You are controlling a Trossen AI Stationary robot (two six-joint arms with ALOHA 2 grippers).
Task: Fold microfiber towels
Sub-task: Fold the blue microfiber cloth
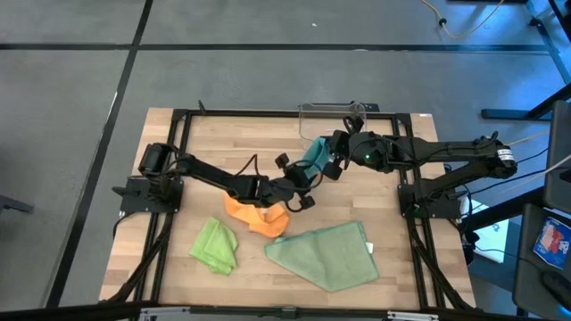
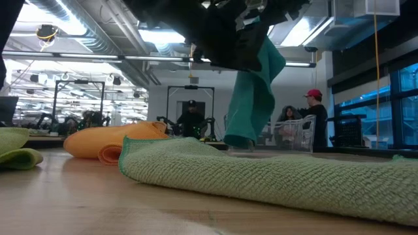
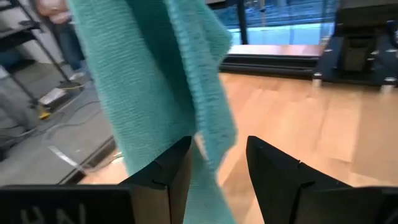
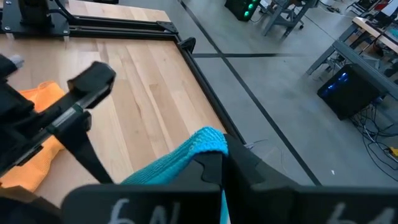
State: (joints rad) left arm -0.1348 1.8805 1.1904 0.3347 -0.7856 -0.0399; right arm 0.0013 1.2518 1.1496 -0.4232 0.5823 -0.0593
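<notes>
The right end effector (image 4: 214,163) pinches the teal towel (image 2: 251,98) above the surface (image 1: 393,178); the low view shows it hanging clear. The left end effector (image 3: 217,168) stands partly open around its dangling edge, beside the orange towel (image 1: 254,214).

1. Teal towel (image 1: 314,153): off the table, hanging in loose folds.
2. Orange towel (image 1: 257,217): crumpled heap, mid-table.
3. Lime green towel (image 1: 215,245): bunched up, front left.
4. Sage green towel (image 1: 326,256): biggest, lying mostly flat near the front.

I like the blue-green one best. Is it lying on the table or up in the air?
Up in the air. The teal towel hangs down, pinched by the right gripper.
</notes>
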